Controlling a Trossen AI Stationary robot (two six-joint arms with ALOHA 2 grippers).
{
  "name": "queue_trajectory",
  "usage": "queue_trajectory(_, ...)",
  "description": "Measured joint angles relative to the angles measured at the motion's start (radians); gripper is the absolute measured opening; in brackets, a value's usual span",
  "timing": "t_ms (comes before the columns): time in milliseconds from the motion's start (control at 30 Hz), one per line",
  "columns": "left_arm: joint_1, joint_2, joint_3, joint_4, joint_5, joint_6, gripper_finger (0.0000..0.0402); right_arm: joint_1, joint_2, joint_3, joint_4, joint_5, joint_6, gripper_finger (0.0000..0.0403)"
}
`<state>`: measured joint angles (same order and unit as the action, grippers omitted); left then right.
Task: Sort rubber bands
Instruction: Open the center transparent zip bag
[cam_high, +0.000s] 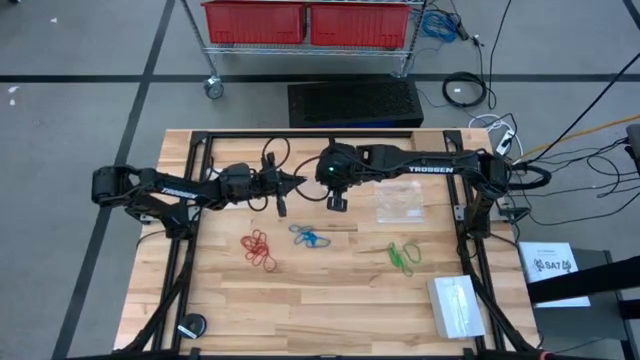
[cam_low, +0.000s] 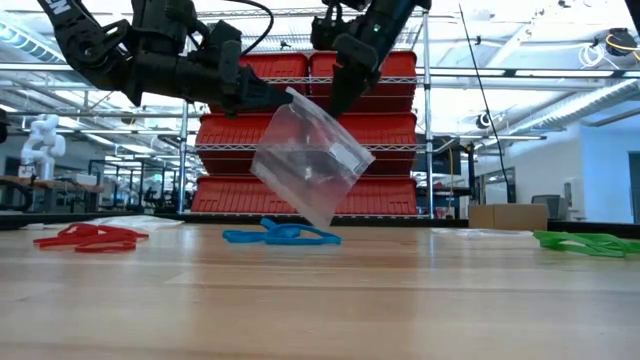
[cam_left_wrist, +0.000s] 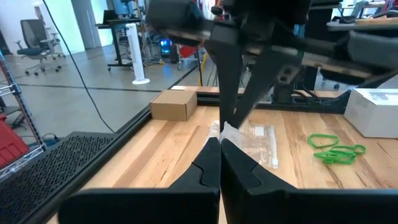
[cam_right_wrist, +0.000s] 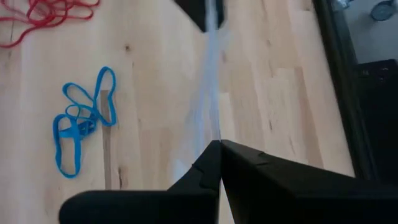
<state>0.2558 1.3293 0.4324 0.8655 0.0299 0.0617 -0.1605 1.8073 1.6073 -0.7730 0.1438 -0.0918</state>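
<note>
Blue rubber bands (cam_low: 280, 236) lie below a clear bag (cam_low: 312, 158), pinched by both closed end effectors, contents indistinct.

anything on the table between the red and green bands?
Yes: the blue rubber bands lie between the red rubber bands and the green rubber bands, clearest in the high view. The rest of that stretch is bare wood.

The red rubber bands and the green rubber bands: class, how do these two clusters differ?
The red rubber bands lie on the left arm's side of the table; the green rubber bands lie on the right arm's side. The red cluster spreads wider in the high view; the green cluster looks narrower. Both lie flat on the wood, untouched by either hand.
</note>
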Motion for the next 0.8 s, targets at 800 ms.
queue_trajectory(800, 0.0, 0.0, 0.0, 0.0, -0.003, -0.004, 0.0, 0.014, -0.003, 0.001, 0.055, 0.016, 0.046, 0.0)
